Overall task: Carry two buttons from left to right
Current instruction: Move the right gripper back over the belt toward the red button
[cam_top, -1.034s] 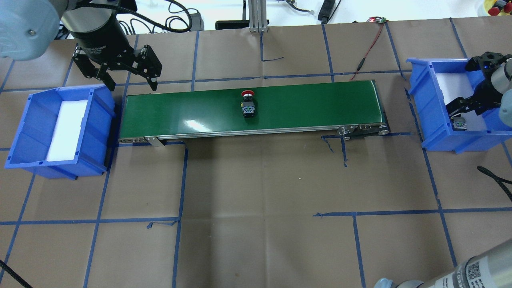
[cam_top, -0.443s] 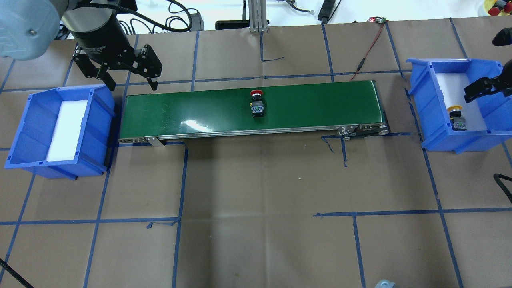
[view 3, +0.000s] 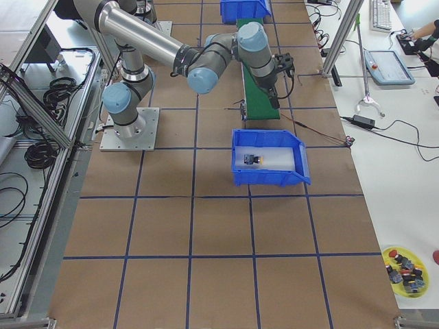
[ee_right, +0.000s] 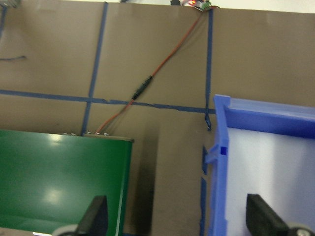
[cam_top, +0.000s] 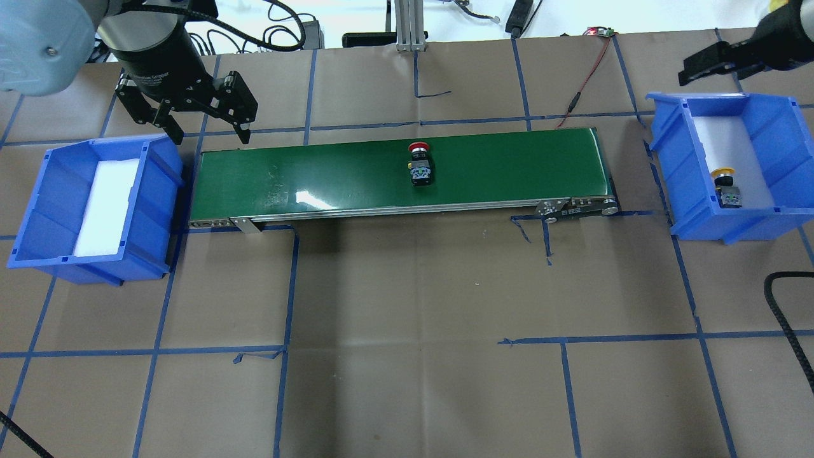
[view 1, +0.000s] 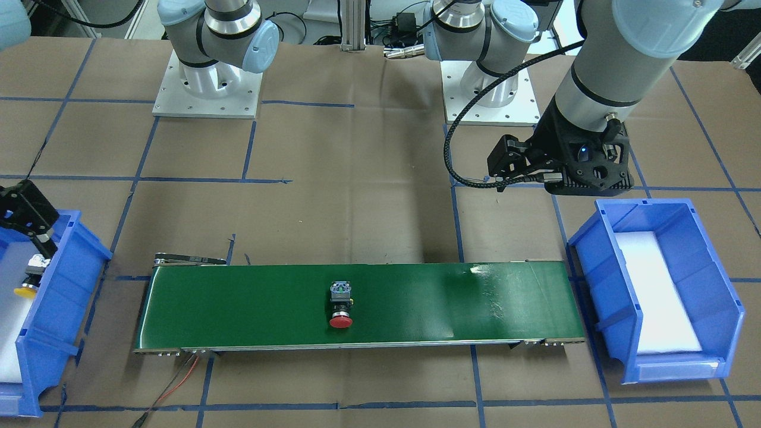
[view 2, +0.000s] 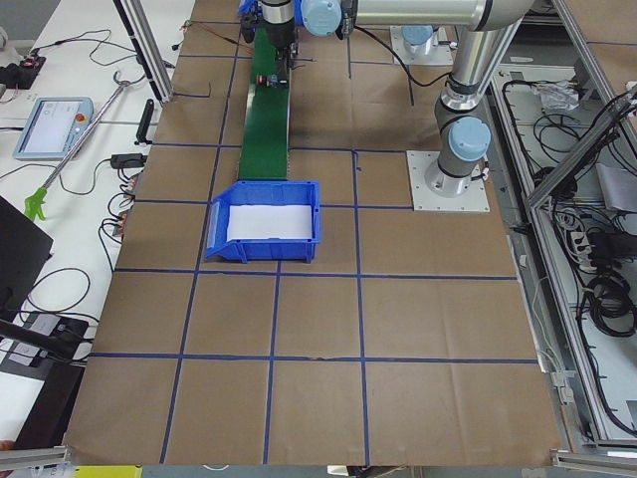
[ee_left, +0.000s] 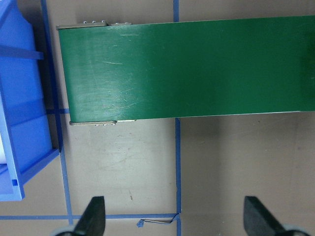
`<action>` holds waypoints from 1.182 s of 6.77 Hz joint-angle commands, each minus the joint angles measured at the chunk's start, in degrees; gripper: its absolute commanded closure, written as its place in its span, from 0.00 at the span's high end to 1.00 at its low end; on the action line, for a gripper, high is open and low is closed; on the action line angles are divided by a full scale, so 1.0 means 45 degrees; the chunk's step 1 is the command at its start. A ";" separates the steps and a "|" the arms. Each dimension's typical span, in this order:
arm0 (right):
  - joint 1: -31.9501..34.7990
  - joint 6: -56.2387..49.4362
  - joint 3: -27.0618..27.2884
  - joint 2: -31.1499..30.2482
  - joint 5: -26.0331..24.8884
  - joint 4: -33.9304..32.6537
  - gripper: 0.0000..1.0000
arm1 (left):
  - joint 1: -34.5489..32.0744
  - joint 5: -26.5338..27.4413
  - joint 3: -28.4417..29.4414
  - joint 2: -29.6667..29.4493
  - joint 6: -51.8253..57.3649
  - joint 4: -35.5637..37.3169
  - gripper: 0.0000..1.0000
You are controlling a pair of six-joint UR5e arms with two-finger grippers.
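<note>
**One button mid-belt, one in the right bin**

There are two buttons in the work area. The red button (cam_top: pixel 420 166) lies on its side on the single green conveyor belt (cam_top: pixel 305 175), just right of the belt's middle in the overhead view. Its cap points to 12 o'clock and its terminal block to 6. The yellow button (cam_top: pixel 725 186) lies in the right bin (cam_top: pixel 675 178), on the white liner toward the bin's 6 o'clock end, with its cap also toward 12.

There are two blue bins, one at each end of the belt, each with one white liner. The left bin (cam_top: pixel 39 210) holds only its liner.

The left gripper (cam_top: pixel 210 135) hangs over the table at about 11 o'clock from the belt's left end. Its fingers are spread wide and grip nothing. The right gripper (ee_right: pixel 177 221) hangs at 12 o'clock from the right bin, beyond its far rim, with its fingers likewise wide apart and bare.

One red wire (cam_top: pixel 586 73) runs from the belt's far right corner toward 12 o'clock. The pale lettering on the left gripper's black body is too small to read.
</note>
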 commanded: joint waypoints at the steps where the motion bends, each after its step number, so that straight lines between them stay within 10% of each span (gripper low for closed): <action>1: 0.1963 0.2983 -0.0277 0.0017 -0.0098 0.0375 0.99 | 0.0000 0.0002 0.0000 -0.0001 0.0000 0.0000 1.00; 3: 0.3625 0.4748 -0.0277 0.0037 -0.2763 0.2851 0.99 | 0.0000 0.0002 0.0000 -0.0001 0.0000 0.0000 1.00; 8: 0.4023 0.4696 -0.0277 0.0387 -0.3032 0.2898 1.00 | 0.0000 -0.0946 -0.0058 0.0018 -0.0193 0.0000 1.00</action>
